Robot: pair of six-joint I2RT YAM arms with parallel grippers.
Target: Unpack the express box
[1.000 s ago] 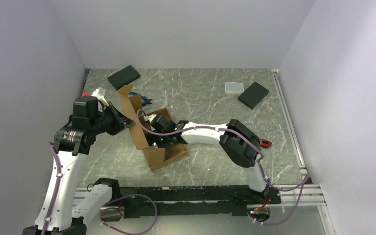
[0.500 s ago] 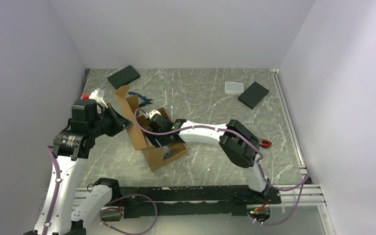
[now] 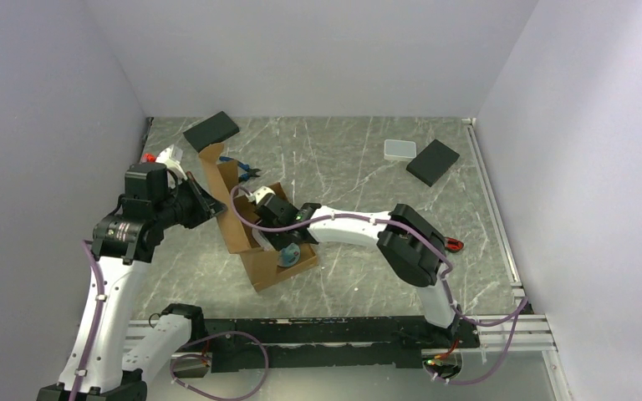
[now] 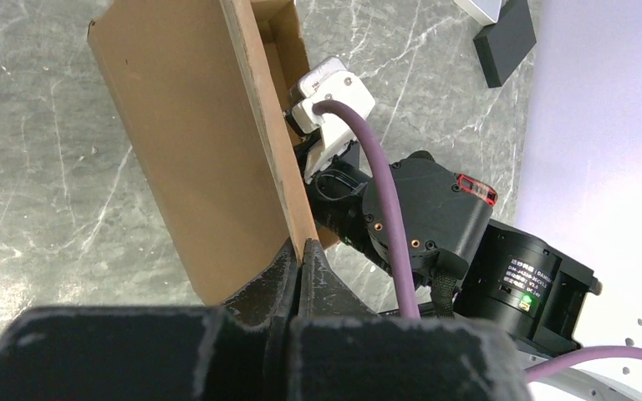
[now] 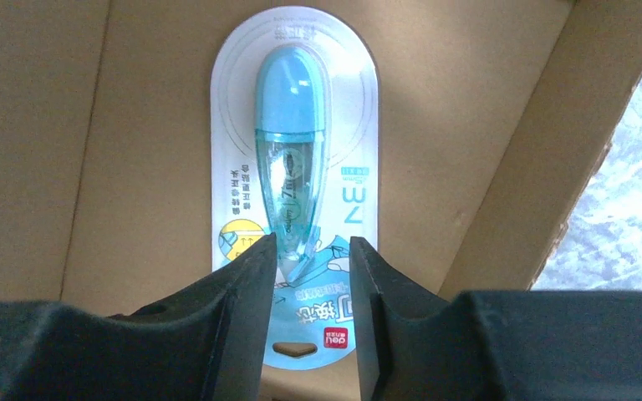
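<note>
The express box (image 3: pixel 259 271) sat on the left half of the grey, marble-looking tabletop (image 3: pixel 343 175), about halfway between the near edge and the far edge. It was plain brown cardboard, flat and long. Its long side slanted toward the far left corner.

The lid flap (image 4: pixel 192 159) stood up almost straight. The left fingers (image 4: pixel 284 263) were clenched on the thin edge of the flap, with the cardboard pinched between them. That left the box open for the other arm.

The right fingers (image 5: pixel 259 259) were down inside the box. Right in front of them lay a small pack (image 5: pixel 288 125). It was a white oval card with a shiny blue plastic thing on it, shaped like a drop. The pack lay flat on the box floor. Its long way ran straight away from the fingers, with the pointy end of the blue thing toward them and the round end far off. One finger stood on each side of that pointy end, very close. They were not squeezing it yet.

The right arm was the nearer one to the pack, and the left was busy with the flap. I think the right fingers would need a firm squeeze and then a straight lift, because the plastic looked smooth and slippery.
</note>
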